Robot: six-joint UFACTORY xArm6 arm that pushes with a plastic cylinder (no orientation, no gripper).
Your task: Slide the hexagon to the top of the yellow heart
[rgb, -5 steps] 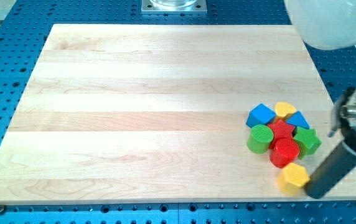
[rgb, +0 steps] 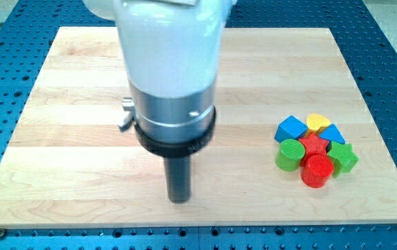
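The yellow heart (rgb: pixel 317 123) lies at the top of a tight cluster of blocks at the view's right. No hexagon shows in this view. My tip (rgb: pixel 178 200) rests on the wooden board (rgb: pixel 80 83) near its bottom edge, left of centre. It is far to the left of the cluster and touches no block. The arm's wide white and silver body (rgb: pixel 171 76) hides the middle of the board behind it.
The cluster also holds a blue cube (rgb: pixel 292 128), a blue triangle (rgb: pixel 332 134), a red star (rgb: pixel 314 144), a green cylinder (rgb: pixel 290 154), a red cylinder (rgb: pixel 317 171) and a green star (rgb: pixel 343 157). A blue perforated table (rgb: pixel 393 83) surrounds the board.
The arm has moved from the board's bottom right corner to left of centre. The yellow hexagon that lay below the red cylinder no longer shows. The cluster has not moved.
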